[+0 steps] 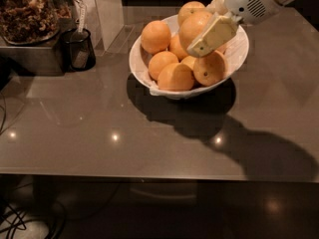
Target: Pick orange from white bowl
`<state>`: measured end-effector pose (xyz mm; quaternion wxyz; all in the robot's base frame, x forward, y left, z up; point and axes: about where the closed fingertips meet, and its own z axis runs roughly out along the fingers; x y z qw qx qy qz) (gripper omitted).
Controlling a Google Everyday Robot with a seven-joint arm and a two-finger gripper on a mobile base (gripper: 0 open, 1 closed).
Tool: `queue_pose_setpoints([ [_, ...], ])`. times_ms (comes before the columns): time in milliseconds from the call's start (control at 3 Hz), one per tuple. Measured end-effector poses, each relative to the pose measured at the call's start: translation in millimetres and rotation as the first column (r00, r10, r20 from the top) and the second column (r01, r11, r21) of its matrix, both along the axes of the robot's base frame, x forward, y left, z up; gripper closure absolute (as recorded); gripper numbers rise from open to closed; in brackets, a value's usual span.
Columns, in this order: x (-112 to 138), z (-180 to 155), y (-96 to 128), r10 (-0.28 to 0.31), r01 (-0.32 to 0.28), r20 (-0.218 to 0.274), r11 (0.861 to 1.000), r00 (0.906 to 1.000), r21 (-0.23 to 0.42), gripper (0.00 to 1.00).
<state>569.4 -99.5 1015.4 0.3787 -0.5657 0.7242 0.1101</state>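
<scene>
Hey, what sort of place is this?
Probably a kitchen counter: a smooth grey countertop, a white bowl of oranges, and a container of dried food. The gripper grips the orange over the bowl.

Kitchen shown by dark counter (99,148), fruit-filled white bowl (137,68), dark cup (78,51). Pincer (203,36) clamped on orange (192,26) over bowl.

- orange (195,26): plain, even orange skin; clasped in the gripper (207,33) above the right side of the bowl
- gripper: pale cream-yellow fingers; white housing behind with a patch of small dark dots
- white bowl (142,68): white; faint ribs
- front orange (212,69): orange; one dark dot
- table (75,133): glossy grey-brown; small bright glints
- cup (77,49): black
</scene>
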Motion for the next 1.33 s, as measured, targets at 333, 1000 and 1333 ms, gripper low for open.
queue_pose_setpoints([
  [333,-27.0,15.6,-9.2,-0.031,0.028,0.044,0.997,0.9985,0.070,1.00],
  [1000,-93.7,32.1,-37.0,-0.166,0.143,0.142,0.977,0.9759,0.158,1.00],
  [1333,-93.7,32.3,-36.5,-0.165,0.142,0.143,0.977,0.9759,0.158,1.00],
])
